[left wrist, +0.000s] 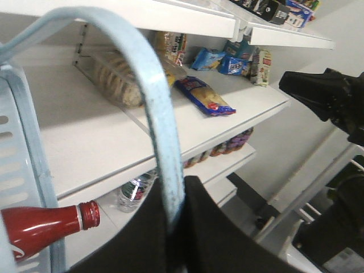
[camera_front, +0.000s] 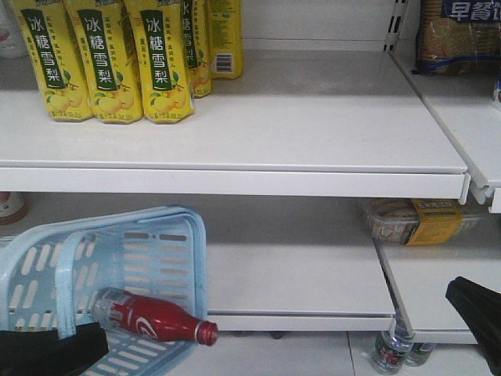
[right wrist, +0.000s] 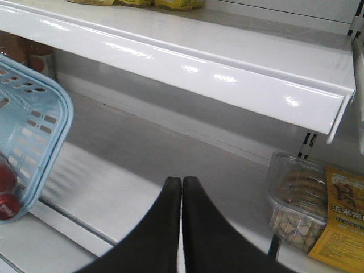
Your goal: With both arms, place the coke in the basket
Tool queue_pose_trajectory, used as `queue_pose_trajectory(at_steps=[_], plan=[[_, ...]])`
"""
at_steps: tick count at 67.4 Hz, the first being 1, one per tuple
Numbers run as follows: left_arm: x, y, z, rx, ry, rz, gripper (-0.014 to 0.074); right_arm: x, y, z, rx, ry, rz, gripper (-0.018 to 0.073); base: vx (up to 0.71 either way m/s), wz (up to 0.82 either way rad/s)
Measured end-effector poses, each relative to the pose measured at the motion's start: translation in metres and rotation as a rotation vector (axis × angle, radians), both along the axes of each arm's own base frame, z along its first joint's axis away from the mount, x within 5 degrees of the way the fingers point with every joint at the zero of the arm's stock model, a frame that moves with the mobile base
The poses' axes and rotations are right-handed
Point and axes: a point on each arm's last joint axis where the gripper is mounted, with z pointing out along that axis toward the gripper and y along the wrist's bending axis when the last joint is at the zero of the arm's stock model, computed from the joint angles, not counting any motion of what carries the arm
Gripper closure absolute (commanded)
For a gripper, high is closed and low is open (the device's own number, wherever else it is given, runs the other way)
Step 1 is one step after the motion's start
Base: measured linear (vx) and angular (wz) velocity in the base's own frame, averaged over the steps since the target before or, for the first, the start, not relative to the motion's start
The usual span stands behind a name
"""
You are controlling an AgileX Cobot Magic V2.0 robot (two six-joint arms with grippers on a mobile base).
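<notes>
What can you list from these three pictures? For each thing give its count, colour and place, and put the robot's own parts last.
coke: one, red, lying in the basket, cap poking past the rim.
basket: one, light blue, tilted, lower left.
pear drink packs: at least five, yellow, upper shelf left.
biscuit tub: one, clear with yellow label, lower shelf right.
water bottles: two, clear, bottom right.
left gripper: black, shut on the basket handle.
right gripper: black, shut, empty.
</notes>
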Motion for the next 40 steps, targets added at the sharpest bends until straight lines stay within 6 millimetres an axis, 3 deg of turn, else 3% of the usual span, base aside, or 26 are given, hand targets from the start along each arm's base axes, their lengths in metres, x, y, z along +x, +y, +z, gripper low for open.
queue_pose_trajectory(at_steps=[40], plan=[[-0.007, 0.014, -0.003, -0.004, -0.078, 0.165, 0.0603, 0.000, 0.000, 0.000, 0.000, 0.000, 0.000, 0.0569, 0.00, 0.00]])
